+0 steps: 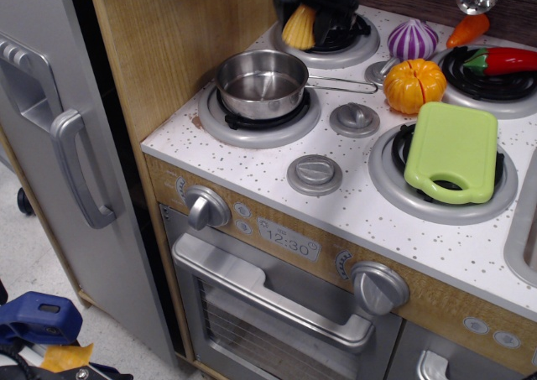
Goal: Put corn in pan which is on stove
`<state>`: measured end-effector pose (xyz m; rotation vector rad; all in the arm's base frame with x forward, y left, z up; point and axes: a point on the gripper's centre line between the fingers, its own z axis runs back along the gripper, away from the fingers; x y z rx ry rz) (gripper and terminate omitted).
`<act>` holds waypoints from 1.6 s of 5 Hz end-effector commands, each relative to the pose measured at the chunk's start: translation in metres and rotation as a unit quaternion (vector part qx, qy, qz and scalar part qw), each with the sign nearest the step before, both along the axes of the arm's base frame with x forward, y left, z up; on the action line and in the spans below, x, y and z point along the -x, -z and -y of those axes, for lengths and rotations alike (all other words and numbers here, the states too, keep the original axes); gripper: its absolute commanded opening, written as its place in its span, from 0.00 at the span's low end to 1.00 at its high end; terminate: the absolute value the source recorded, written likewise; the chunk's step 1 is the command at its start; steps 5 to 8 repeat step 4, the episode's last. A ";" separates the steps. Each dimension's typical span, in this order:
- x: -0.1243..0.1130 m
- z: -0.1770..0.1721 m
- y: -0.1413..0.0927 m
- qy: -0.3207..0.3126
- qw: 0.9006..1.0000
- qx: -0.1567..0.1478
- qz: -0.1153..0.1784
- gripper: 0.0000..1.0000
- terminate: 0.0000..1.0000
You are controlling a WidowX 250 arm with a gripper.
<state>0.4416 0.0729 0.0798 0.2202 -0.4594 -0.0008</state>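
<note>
Corn (299, 28) is hanging clamped in my hand (309, 18) above the stove's back burner; next I'm needing to carry it over the pan (262, 83).

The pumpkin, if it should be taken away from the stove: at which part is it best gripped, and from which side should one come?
Grip the pumpkin across its round body, coming from straight above. It sits upright, its grooves run top to bottom, and fingers could settle into two opposite grooves. The front and back sides look best: the pan's handle ends close on its left, and the cutting board lies near its front right.
</note>
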 end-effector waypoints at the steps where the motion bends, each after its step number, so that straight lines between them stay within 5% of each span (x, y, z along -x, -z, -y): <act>1: 0.011 -0.014 -0.037 -0.010 0.998 0.000 0.065 1.00 0.00; 3: 0.020 -0.020 -0.028 -0.011 0.998 0.013 0.068 1.00 0.00; 4: 0.020 -0.020 -0.028 -0.011 0.998 0.013 0.068 1.00 1.00; 8: 0.020 -0.020 -0.028 -0.011 0.998 0.013 0.068 1.00 1.00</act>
